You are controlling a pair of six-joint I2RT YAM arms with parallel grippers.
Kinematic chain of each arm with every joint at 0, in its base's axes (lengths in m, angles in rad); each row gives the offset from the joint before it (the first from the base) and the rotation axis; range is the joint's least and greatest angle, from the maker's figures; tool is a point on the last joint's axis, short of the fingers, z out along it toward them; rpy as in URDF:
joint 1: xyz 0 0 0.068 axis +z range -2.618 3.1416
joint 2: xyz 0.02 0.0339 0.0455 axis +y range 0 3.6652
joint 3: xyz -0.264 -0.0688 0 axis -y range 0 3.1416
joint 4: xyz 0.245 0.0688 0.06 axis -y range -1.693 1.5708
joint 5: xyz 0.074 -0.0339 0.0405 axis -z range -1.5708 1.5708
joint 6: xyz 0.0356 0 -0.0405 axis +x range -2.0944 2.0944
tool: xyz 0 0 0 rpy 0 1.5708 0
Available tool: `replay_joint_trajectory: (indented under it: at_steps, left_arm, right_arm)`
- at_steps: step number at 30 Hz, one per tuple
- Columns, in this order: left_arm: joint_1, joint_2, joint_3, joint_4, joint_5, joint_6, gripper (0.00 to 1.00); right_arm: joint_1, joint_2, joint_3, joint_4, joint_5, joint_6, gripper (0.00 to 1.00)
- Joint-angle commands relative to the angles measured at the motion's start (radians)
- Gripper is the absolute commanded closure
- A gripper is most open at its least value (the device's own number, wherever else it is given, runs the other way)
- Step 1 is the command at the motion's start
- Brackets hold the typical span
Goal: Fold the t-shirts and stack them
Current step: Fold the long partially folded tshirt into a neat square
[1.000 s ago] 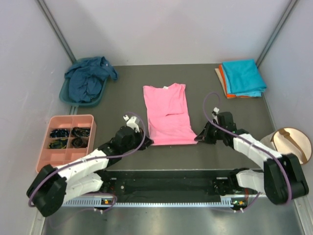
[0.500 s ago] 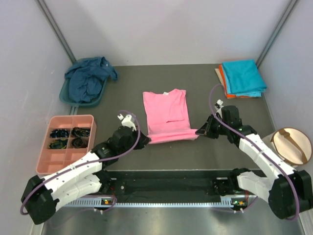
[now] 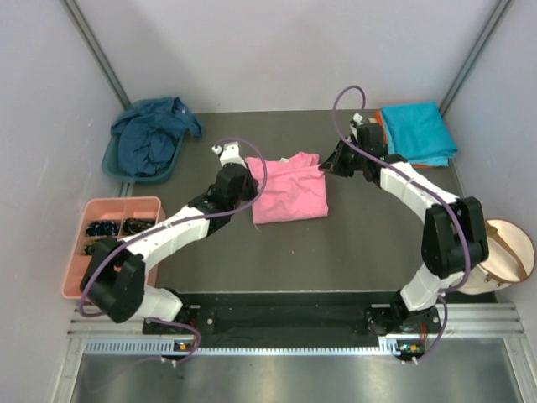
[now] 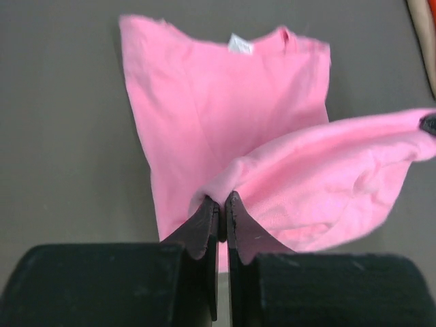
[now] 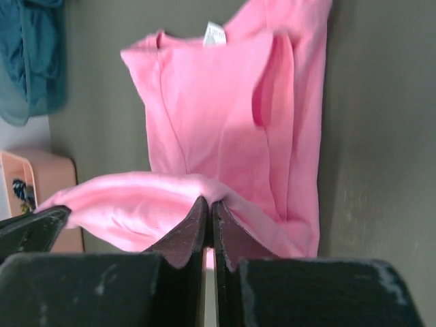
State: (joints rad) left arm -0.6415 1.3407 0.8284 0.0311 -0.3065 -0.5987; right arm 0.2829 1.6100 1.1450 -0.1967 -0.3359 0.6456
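The bright pink t-shirt (image 3: 289, 193) lies at the middle of the table, its bottom hem lifted and carried back over its upper part. My left gripper (image 3: 248, 175) is shut on the hem's left corner; in the left wrist view (image 4: 222, 204) the cloth (image 4: 225, 116) drapes from the tips. My right gripper (image 3: 332, 164) is shut on the hem's right corner, also in the right wrist view (image 5: 210, 203), above the collar end (image 5: 218, 88). The turquoise shirt (image 3: 418, 131) lies folded on the orange shirt (image 3: 383, 134) at back right. The navy shirt (image 3: 151, 134) is bunched at back left.
The navy shirt fills a teal basin (image 3: 113, 164). A salmon-pink compartment tray (image 3: 80, 260) with small dark items sits at the left edge. A round tan object (image 3: 499, 252) lies at the right edge.
Both grippers have carried the pink shirt's bottom hem away from the near edge toward the collar, folding the shirt in half. Both arms now reach far over the table.
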Motion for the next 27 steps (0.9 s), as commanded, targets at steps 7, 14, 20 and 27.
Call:
replay_joint_trajectory:
  at_steps: [7, 14, 20, 27]
  left_arm:
    - [0.164, 0.218, 0.235, 0.144, 0.079, 0.111, 1.00]
    - [0.186, 0.320, 0.288, 0.174, 0.119, 0.117, 1.00]
    - [0.200, 0.371, 0.304, 0.182, 0.121, 0.119, 1.00]
    - [0.241, 0.435, 0.319, 0.205, 0.119, 0.125, 1.00]
  right_arm:
    - [-0.036, 0.270, 0.354, 0.033, -0.029, -0.043, 1.00]
    - [-0.054, 0.381, 0.466, 0.017, -0.064, -0.032, 1.00]
    - [-0.067, 0.442, 0.513, 0.006, -0.083, -0.031, 1.00]
    - [-0.076, 0.516, 0.550, 0.016, -0.101, -0.021, 1.00]
